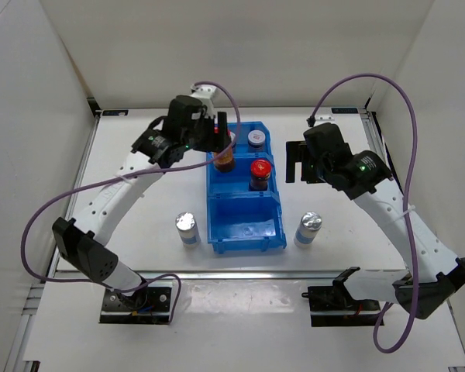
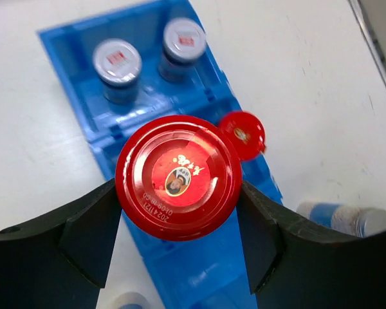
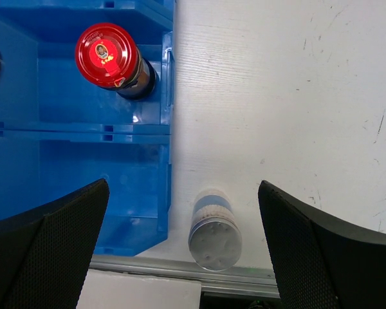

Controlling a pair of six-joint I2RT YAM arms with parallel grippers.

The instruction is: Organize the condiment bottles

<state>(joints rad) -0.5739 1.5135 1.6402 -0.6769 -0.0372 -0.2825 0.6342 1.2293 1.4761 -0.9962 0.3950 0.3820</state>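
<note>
My left gripper (image 1: 223,141) (image 2: 178,215) is shut on a dark jar with a red cap (image 1: 225,153) (image 2: 178,177), held over the middle section of the blue bin (image 1: 248,231). A second red-capped jar (image 1: 260,172) (image 2: 242,134) (image 3: 106,55) stands in that section, to the right. Two bottles with white-grey printed lids (image 2: 117,62) (image 2: 184,40) stand in the back section; the top view shows one only partly. Two silver-capped bottles stand on the table, one left of the bin (image 1: 187,229), one right (image 1: 308,229) (image 3: 214,235). My right gripper (image 1: 297,163) (image 3: 183,199) is open and empty, above the right one.
The bin's front section (image 3: 83,187) holds nothing. The white table (image 1: 356,232) is walled on three sides, with a metal rail (image 3: 180,267) along its near edge. The arm cables loop over both sides.
</note>
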